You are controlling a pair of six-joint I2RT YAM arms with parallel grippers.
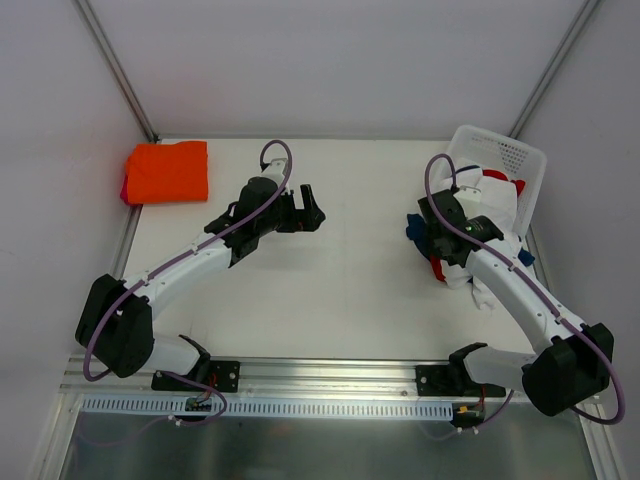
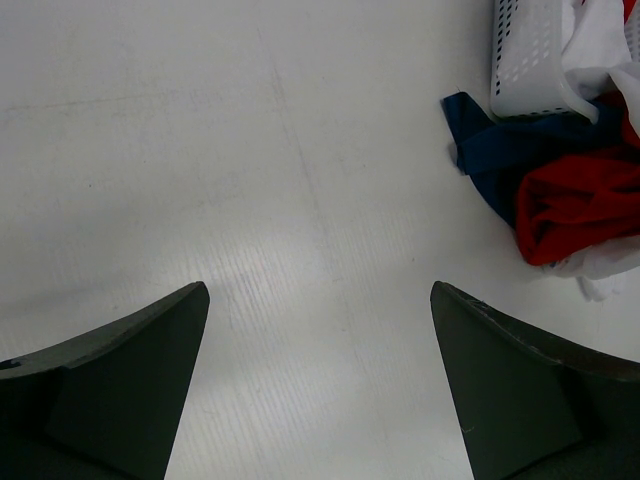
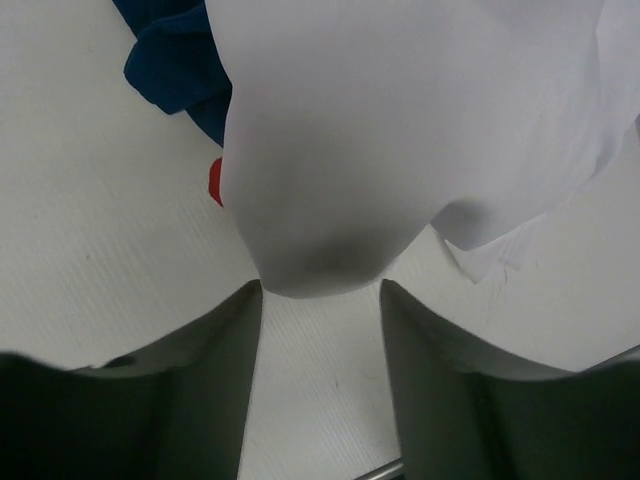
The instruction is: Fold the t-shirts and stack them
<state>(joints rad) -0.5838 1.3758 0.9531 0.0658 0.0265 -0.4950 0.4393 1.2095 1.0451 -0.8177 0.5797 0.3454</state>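
Heap against the basket, right side of the desk: white t-shirt, blue t-shirt, red t-shirt. All crumpled and part-hidden under the right arm; long axes unreadable.
Far left corner: orange t-shirt, folded, long side running left-right.
Above the desk: left pincer, spread.
At the heap: right pincer, half open, white fold at its tips.

The overhead camera sits above and behind my bases and looks down on the whole table. My left wrist camera looks past my left gripper, across the tabletop toward the basket. My right wrist camera peers past my right gripper, very close to the white t-shirt. All three views catch the blue t-shirt.
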